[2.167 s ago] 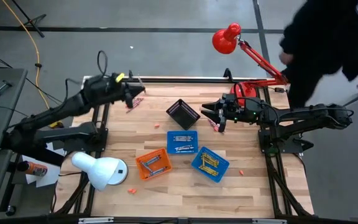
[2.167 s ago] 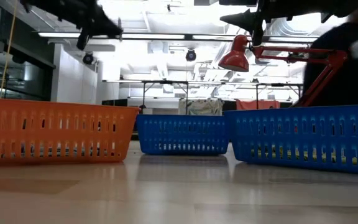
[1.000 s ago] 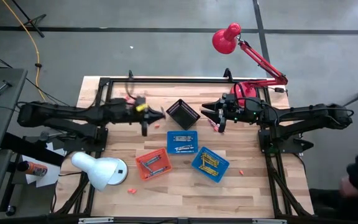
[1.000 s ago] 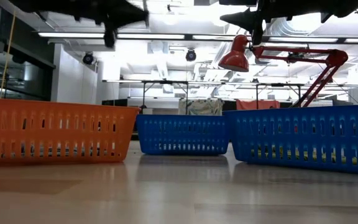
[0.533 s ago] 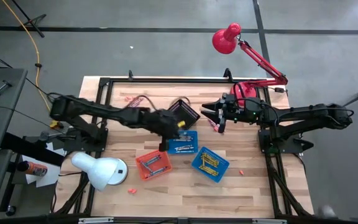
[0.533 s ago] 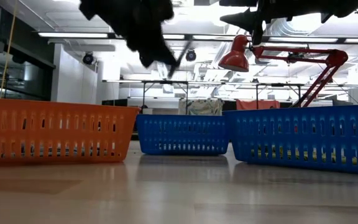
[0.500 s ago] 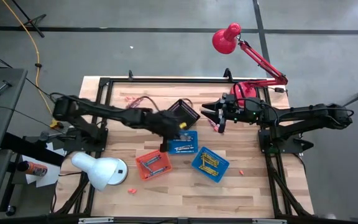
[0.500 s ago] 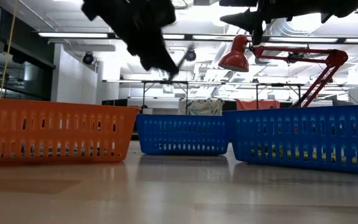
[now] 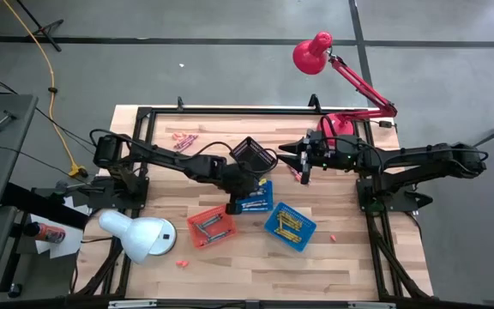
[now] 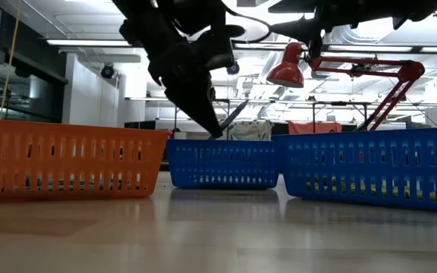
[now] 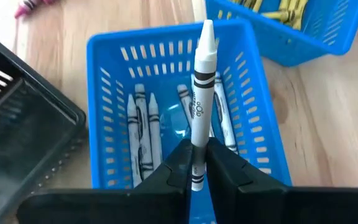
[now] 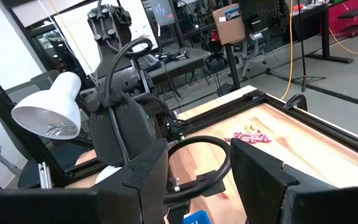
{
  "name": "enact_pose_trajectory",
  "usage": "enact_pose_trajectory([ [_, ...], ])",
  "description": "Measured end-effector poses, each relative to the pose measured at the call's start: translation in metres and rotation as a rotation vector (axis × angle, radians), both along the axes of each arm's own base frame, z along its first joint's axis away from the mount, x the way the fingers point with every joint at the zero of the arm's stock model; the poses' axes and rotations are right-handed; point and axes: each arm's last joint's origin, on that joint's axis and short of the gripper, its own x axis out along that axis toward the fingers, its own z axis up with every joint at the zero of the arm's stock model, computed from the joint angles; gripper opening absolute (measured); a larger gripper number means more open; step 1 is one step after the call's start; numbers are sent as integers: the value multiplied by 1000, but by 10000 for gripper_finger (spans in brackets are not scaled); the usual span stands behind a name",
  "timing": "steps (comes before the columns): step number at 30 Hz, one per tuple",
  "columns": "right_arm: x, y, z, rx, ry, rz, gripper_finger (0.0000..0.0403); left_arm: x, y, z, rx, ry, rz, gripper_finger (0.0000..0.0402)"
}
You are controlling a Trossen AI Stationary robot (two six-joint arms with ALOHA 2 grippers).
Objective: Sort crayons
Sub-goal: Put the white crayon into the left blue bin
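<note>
Between the left gripper's (image 11: 196,163) two dark fingers stands a white crayon (image 11: 200,93) with a black-banded wrapper, pinched at its lower end, its pointed tip aimed over the middle blue basket (image 11: 107,99). The jaws are closed on it. Below, in that basket, lie more white crayons (image 11: 143,129) side by side. The black basket (image 11: 17,112) sits just beside it, and the second blue basket (image 11: 303,25), farther off, holds yellow crayons (image 11: 284,9). Half a second ago the left gripper (image 9: 231,204) hung higher over the basket's edge; it has now come lower. The right gripper (image 9: 303,163), jaws apart and holding nothing, has stayed near the black basket (image 9: 253,154). Pink crayons (image 9: 184,138) lie near the table's far edge.
</note>
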Motion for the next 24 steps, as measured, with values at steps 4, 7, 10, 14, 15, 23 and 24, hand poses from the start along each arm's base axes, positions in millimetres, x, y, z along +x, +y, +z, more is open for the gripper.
enact_pose_trajectory([
  [4, 0, 0, 0, 0, 0, 0, 167, -1, 0, 0, 0, 7, 0, 39],
  [7, 0, 0, 0, 0, 0, 0, 167, -1, 0, -1, 0, 14, 0, 55],
  [10, 0, 0, 0, 0, 0, 0, 167, -2, 0, -1, -1, 22, 1, 76],
  [14, 0, 0, 0, 0, 0, 0, 167, -3, 0, 2, -8, 27, -2, 108],
  [15, 0, 0, 0, 0, 0, 0, 167, -5, 1, 6, -7, 41, 2, 116],
  [23, 0, 0, 2, -1, -17, 0, 167, -30, 28, 68, 19, -80, 136, 153],
  [24, 0, 0, 2, -2, -23, 0, 167, -36, 32, 77, 12, -105, 160, 154],
])
